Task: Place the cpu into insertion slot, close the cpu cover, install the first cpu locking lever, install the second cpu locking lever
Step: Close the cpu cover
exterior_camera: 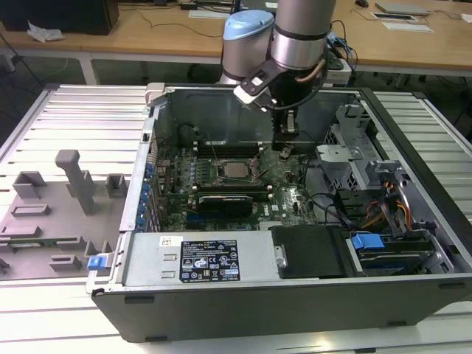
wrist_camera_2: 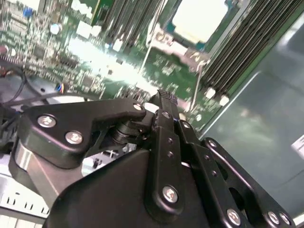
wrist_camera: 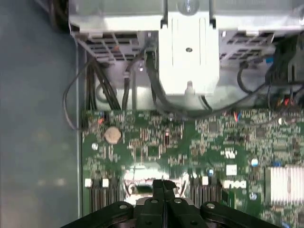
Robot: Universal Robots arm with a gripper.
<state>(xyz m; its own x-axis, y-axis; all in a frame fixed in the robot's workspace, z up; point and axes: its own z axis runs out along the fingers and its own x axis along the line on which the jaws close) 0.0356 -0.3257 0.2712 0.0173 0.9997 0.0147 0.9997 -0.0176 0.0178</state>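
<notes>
A slatted metal table is carrying an open computer case, which is lying on its side with its inside facing up. The robot arm is reaching down into the case from the far side. A green circuit board is covering the case floor, and in the first wrist view the same board is running beneath a bundle of black cables. A grey box with a label is sitting along the case's near edge, and grey plastic fixtures are standing on the table toward the exterior view's left. The gripper is hanging low over the board, and in both wrist views its fingers are pressing together with nothing visible between them. The socket is sitting near the middle of the board, toward the exterior view's left of the gripper and apart from it. The chip is resting inside the socket with its pale top facing up, and in the second wrist view it is glowing bright beside long dark slots. A small round battery is sitting on the board.
</notes>
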